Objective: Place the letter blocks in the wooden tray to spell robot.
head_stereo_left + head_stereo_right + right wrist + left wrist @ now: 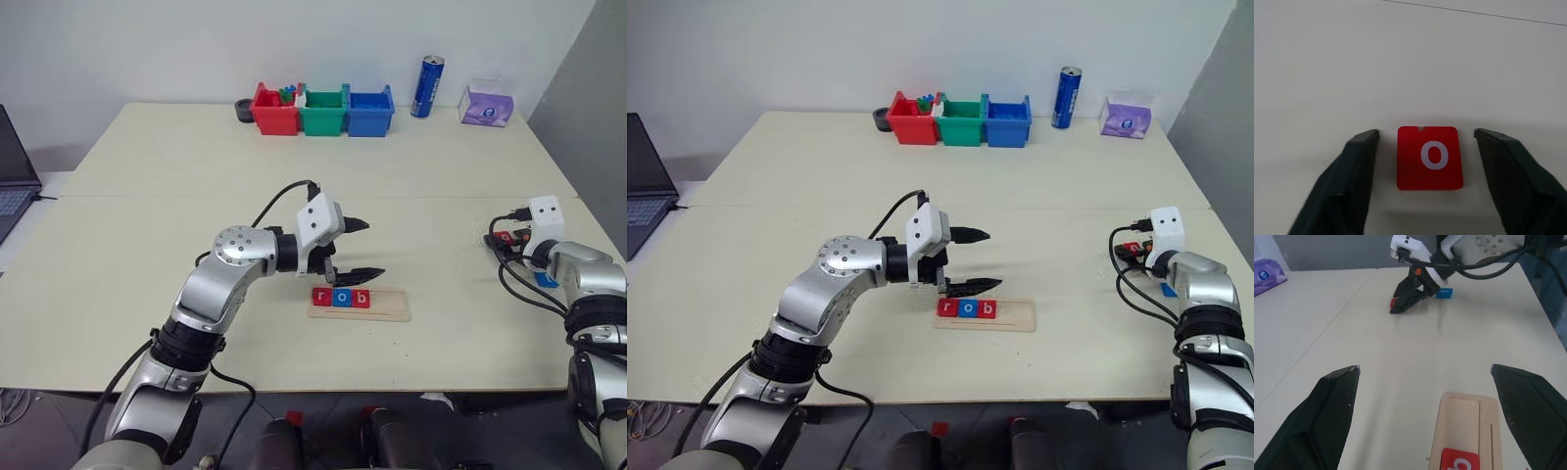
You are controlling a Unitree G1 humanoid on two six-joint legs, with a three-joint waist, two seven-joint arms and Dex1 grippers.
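The wooden tray (387,307) lies at the table's front centre. In its left part sit three letter blocks: a red r (322,297), a blue o (341,298) and a red b (361,299). My left gripper (359,249) hovers open just above and behind the tray, with nothing between its fingers. At the far right, my right gripper (1426,130) is low over the table and open around a red o block (1430,157), with a gap on each side. A blue block (545,281) lies by the right wrist.
Red (274,110), green (323,111) and blue (370,112) bins stand at the table's back edge. A blue can (427,87) and a purple tissue pack (487,107) are to their right. A laptop (15,176) sits at the left edge.
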